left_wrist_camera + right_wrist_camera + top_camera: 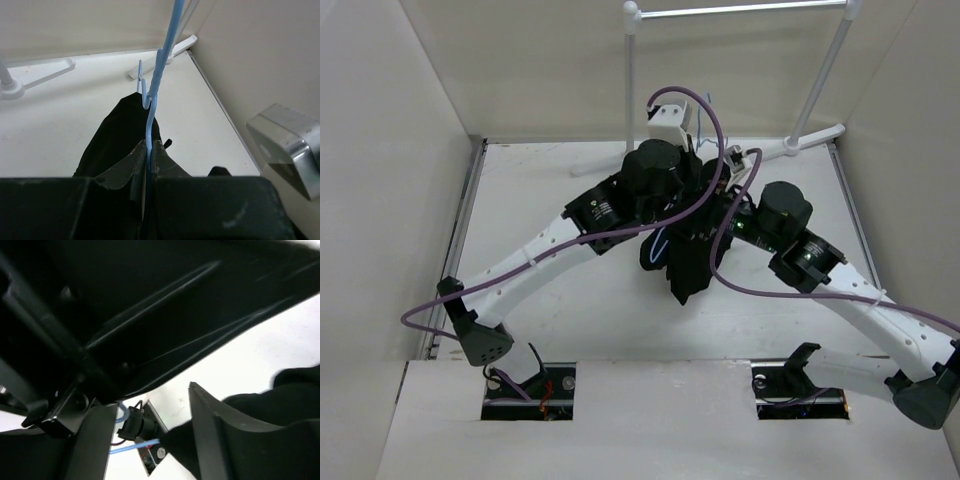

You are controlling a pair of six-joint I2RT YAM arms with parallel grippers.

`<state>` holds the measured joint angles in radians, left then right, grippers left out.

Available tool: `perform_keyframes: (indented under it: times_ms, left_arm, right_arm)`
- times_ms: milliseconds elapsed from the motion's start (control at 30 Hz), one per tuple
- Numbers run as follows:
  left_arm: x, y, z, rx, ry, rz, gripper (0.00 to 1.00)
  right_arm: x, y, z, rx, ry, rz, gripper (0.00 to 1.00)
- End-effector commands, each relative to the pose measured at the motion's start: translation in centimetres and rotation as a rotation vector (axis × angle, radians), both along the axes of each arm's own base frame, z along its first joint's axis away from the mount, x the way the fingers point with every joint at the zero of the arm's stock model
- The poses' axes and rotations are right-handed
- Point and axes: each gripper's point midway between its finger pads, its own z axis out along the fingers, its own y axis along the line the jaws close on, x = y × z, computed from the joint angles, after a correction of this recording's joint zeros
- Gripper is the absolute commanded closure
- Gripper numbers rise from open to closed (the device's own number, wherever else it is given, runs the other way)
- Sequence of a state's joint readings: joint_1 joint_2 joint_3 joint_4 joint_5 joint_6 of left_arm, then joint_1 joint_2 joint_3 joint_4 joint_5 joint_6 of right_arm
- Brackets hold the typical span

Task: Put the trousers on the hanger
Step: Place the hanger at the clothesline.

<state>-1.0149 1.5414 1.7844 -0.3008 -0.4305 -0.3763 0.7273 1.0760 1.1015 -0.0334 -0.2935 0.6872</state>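
The black trousers (pixel 685 270) hang in a bundle between my two arms above the table middle. In the left wrist view my left gripper (pixel 148 146) is shut on the thin pale blue hanger (pixel 156 80), whose wire rises up and away from the jaws, with the trousers (pixel 120 135) draped below it. In the top view the left gripper (pixel 692 150) is mostly hidden under its wrist. In the right wrist view my right gripper (pixel 152 400) is open. The hanger's bar (pixel 135 446) and black fabric (pixel 290 390) lie between its fingers.
The white garment rack (pixel 740 10) stands at the back, its feet (pixel 40 75) on the table. Side walls close in left and right. The right wrist's metal camera block (pixel 285 150) is close beside my left gripper. Purple cables loop over both arms.
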Motion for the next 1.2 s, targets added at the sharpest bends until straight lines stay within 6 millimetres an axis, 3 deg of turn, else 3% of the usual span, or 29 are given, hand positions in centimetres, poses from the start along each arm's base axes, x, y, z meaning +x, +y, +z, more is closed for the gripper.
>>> perform_keyframes:
  times_ms: [0,33,100,167,333,400,600,667,700,833,933,1033,1167]
  left_arm:
    - [-0.6,0.2,5.0,-0.181,-0.072,-0.003,0.97]
    - [-0.5,0.1,4.8,-0.182,-0.068,-0.003,0.97]
    - [-0.5,0.1,4.3,-0.186,-0.059,0.0,0.97]
    - [-0.2,0.5,4.2,-0.192,-0.056,0.013,0.97]
    - [0.7,1.5,3.8,-0.203,-0.053,0.05,0.89]
    - [1.2,2.2,3.8,-0.211,-0.057,0.077,0.75]
    - [1.8,5.1,5.4,-0.262,-0.087,0.14,0.19]
    - [1.9,6.5,6.2,-0.277,-0.102,0.157,0.1]
    - [1.9,7.7,6.7,-0.285,-0.112,0.175,0.0]
    - [2.2,13.3,8.0,-0.314,-0.148,0.269,0.0]
    - [2.0,16.7,7.0,-0.306,-0.14,0.337,0.0]
    - [1.8,18.8,4.3,-0.284,-0.087,0.382,0.0]
    - [1.5,21.2,-1.2,-0.239,0.02,0.449,0.0]
  right_arm:
    - [-0.1,0.5,2.6,0.084,-0.106,-0.001,0.43]
    - [-0.2,0.7,2.7,0.094,-0.107,0.006,0.48]
    - [-0.2,0.9,2.7,0.113,-0.1,0.004,0.69]
    - [-0.4,1.0,2.7,0.12,-0.091,0.003,0.82]
    - [-0.9,-0.1,2.9,0.141,-0.091,-0.036,0.93]
    - [-1.0,-0.4,2.8,0.14,-0.088,-0.032,0.95]
    - [0.4,-2.2,3.4,0.116,-0.115,-0.065,0.99]
    - [1.3,-2.8,4.0,0.111,-0.14,-0.08,0.99]
    - [1.8,-3.2,4.6,0.112,-0.153,-0.089,0.99]
    - [4.2,-4.3,7.4,0.106,-0.224,-0.121,1.0]
    - [6.9,-5.4,9.4,0.078,-0.276,-0.158,1.0]
    - [10.6,-6.5,10.9,0.047,-0.306,-0.189,1.0]
    - [15.6,-7.9,12.4,0.026,-0.316,-0.233,1.0]
